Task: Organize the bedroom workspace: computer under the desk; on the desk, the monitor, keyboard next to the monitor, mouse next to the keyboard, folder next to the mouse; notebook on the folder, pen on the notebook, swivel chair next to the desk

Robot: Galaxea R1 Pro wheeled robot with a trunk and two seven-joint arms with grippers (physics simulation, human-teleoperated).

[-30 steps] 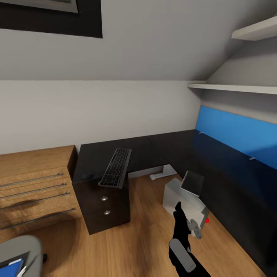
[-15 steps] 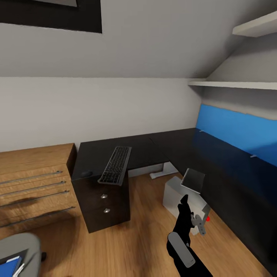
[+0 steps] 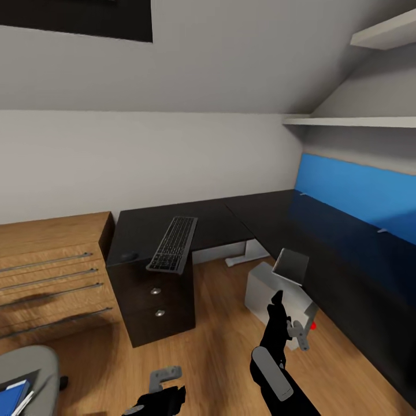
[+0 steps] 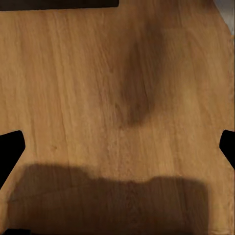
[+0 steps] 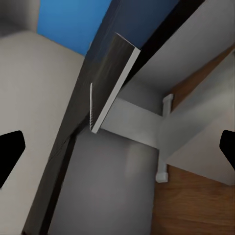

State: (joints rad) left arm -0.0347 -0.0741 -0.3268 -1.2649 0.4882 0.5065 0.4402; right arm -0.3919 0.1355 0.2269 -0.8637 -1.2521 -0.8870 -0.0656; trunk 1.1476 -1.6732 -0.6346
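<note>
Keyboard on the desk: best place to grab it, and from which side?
The near short end of the keyboard. It lies flat on the desk, lengthwise away from the robot, and that end juts past the front edge above the drawer unit. Probably come in from the robot's side, level, one finger over and one under the overhang.

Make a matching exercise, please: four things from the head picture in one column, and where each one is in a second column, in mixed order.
Things:
1. keyboard
2. mouse
3. folder
4. computer

Places:
A. on the swivel chair
B. on the floor beside the desk
C. on the desk, overhanging its front edge
D. at the desk's corner, by the wooden dresser

Pairs: 1-C, 2-D, 3-A, 4-B
</note>
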